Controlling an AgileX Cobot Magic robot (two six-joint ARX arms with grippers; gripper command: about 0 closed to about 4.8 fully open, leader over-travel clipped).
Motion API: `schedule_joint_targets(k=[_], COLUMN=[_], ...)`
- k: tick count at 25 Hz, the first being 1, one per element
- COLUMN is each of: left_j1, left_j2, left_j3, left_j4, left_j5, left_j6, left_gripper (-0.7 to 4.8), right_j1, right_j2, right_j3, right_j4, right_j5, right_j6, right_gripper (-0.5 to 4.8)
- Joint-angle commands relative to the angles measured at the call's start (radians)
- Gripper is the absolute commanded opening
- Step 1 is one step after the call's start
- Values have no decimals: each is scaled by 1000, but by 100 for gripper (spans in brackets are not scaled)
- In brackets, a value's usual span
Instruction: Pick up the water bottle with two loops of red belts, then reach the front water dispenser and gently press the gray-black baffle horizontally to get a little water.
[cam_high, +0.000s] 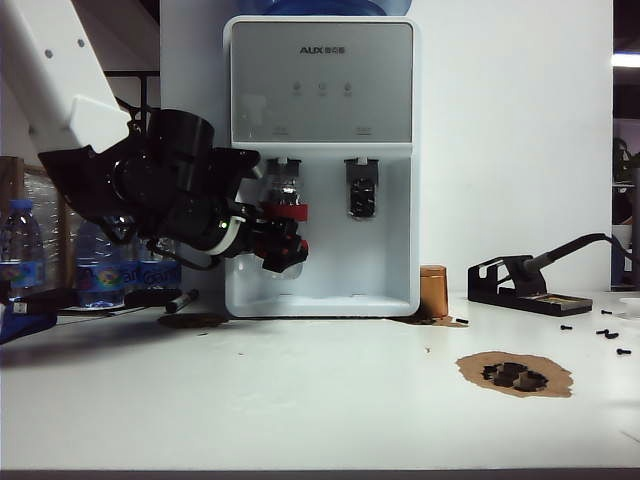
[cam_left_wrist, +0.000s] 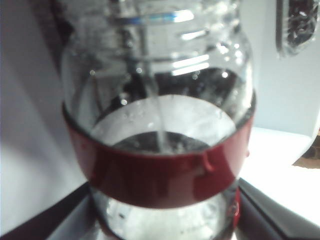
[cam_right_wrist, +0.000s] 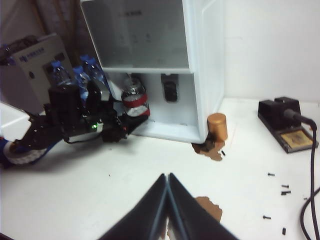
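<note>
The water bottle (cam_high: 284, 203), clear glass with red bands, is held upright under the left spout of the white water dispenser (cam_high: 320, 90). My left gripper (cam_high: 272, 238) is shut on its lower body. In the left wrist view the bottle (cam_left_wrist: 160, 65) fills the frame, and a thin stream of water (cam_left_wrist: 161, 122) falls into it above the red band (cam_left_wrist: 160, 175). The gray-black baffle is mostly hidden behind the bottle's neck. My right gripper (cam_right_wrist: 167, 176) hangs shut and empty over the table, well short of the dispenser (cam_right_wrist: 150, 40) and the bottle (cam_right_wrist: 134, 95).
The matching right-hand paddle (cam_high: 362, 190) is free. A copper cup (cam_high: 433, 290) stands by the dispenser's right corner, a soldering stand (cam_high: 520, 285) further right. Blue-capped plastic bottles (cam_high: 20, 250) stand far left. A brown patch with black parts (cam_high: 515, 373) and loose screws (cam_high: 605, 333) lie right.
</note>
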Motion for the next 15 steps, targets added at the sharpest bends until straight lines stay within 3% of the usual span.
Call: schedule_joint_targets(k=[1, 15], left_j1=[18, 18], left_j2=[-6, -11], left_j3=[12, 12], left_j4=[28, 30], left_j5=[-53, -55], left_j6=[-5, -5], left_gripper=[-5, -5], right_j1=[2, 2], right_j2=[32, 64], right_j3=[4, 4], right_j4=[35, 101], right_j5=[-5, -22], right_j6=[-5, -4], right_gripper=[-2, -2])
